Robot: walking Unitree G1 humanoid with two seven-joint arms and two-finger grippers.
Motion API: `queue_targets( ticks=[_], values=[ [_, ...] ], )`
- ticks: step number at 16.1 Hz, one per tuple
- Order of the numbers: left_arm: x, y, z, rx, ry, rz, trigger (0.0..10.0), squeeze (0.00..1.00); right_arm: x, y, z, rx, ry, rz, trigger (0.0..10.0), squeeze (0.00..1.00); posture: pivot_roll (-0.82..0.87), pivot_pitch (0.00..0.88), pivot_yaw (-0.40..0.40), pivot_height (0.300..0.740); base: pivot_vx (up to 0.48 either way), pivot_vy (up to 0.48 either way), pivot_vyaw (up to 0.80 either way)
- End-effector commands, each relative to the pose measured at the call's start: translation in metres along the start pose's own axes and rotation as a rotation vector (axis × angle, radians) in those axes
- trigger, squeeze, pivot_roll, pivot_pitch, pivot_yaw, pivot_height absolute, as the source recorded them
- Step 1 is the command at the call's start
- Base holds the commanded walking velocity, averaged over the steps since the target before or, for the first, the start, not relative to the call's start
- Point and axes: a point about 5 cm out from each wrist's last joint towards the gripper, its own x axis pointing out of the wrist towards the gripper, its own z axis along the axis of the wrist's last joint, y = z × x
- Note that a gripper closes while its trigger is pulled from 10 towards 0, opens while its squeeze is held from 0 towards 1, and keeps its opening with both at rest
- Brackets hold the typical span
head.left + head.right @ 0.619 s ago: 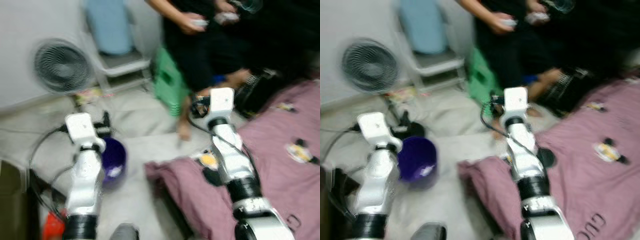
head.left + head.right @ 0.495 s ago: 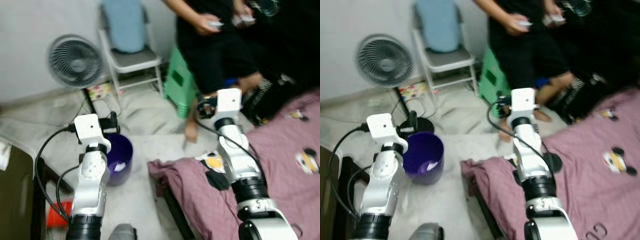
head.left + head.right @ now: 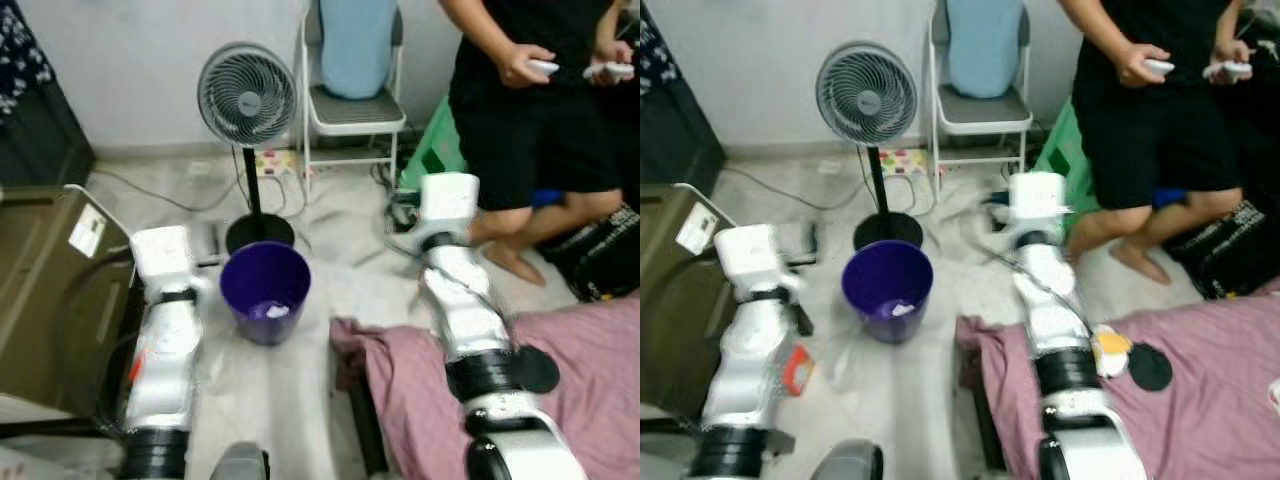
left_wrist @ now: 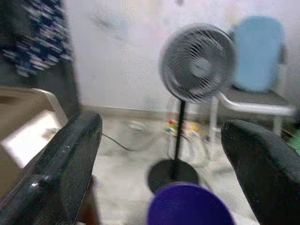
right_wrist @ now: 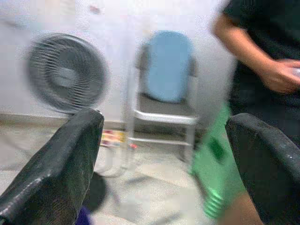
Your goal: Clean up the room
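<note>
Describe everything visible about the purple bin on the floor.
The purple bin is a round, open-topped bucket, plastic by its look, standing upright on the pale floor. Something small and white, perhaps crumpled paper, lies inside. It sits just in front of the standing fan's black round base, between the two arms, with the pink blanket's edge to its right.

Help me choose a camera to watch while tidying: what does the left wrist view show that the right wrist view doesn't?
Left wrist view: the brown box and dark patterned fabric, framed by the open left gripper.
Right wrist view: a person's hand and the green stool, framed by the open right gripper.
Both: the standing fan and the chair with its blue cushion.
</note>
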Motion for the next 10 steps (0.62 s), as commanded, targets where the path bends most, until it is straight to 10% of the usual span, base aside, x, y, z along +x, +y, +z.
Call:
queue_targets(
  ticks=[1, 10],
  values=[
    [-0.0004, -0.0076, 0.0020, -0.003, -0.010, -0.014, 10.0, 0.00, 0.0010, -0.0078, 0.0013, -0.007, -0.004, -0.019, 10.0, 0.00, -0.01, 0.000, -0.034, 0.740, 0.000, 0.000, 0.80],
    [-0.0002, -0.0067, 0.0017, -0.004, -0.010, -0.015, 10.0, 0.00, 0.0004, -0.0079, -0.0017, -0.009, 0.004, -0.019, 10.0, 0.00, -0.01, 0.000, -0.034, 0.740, 0.000, 0.000, 0.80]
  ],
)
